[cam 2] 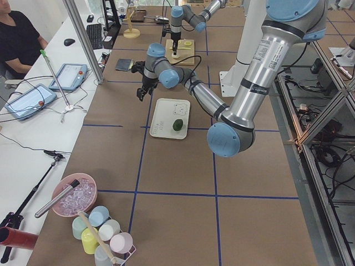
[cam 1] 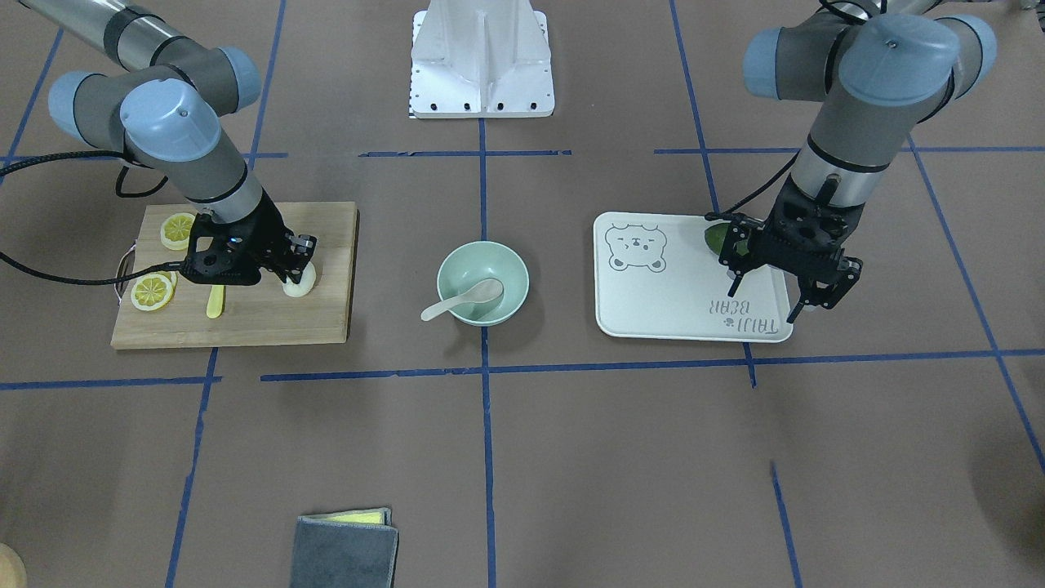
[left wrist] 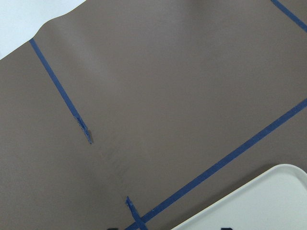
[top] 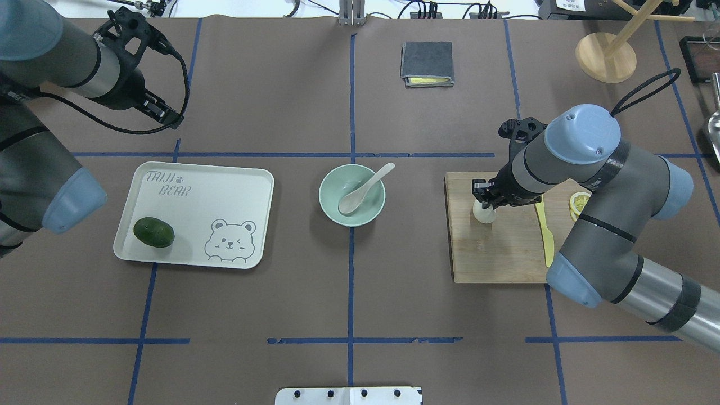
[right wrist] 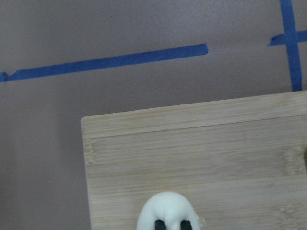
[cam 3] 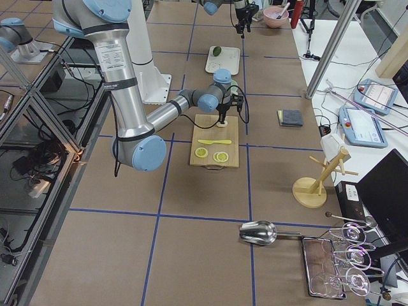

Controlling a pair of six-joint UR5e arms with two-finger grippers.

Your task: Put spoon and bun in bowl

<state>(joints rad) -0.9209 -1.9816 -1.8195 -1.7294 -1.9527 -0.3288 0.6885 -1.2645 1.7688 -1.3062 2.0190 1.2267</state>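
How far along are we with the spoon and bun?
Done: the spoon lies in the bowl, handle over the rim. In hand: the right gripper has its fingers closed on the bun, which sits on the cutting board. Left: carrying the bun to the bowl. The left gripper hangs open near the tray.

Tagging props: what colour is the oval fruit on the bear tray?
Dark green; the small oval fruit on the cream bear-print tray shows best in the overhead view.

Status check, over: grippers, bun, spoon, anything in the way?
Left gripper open, empty, raised by the tray. Right gripper looks pinched on the bun, bun on the board. Spoon in the bowl. Nothing between board and bowl.
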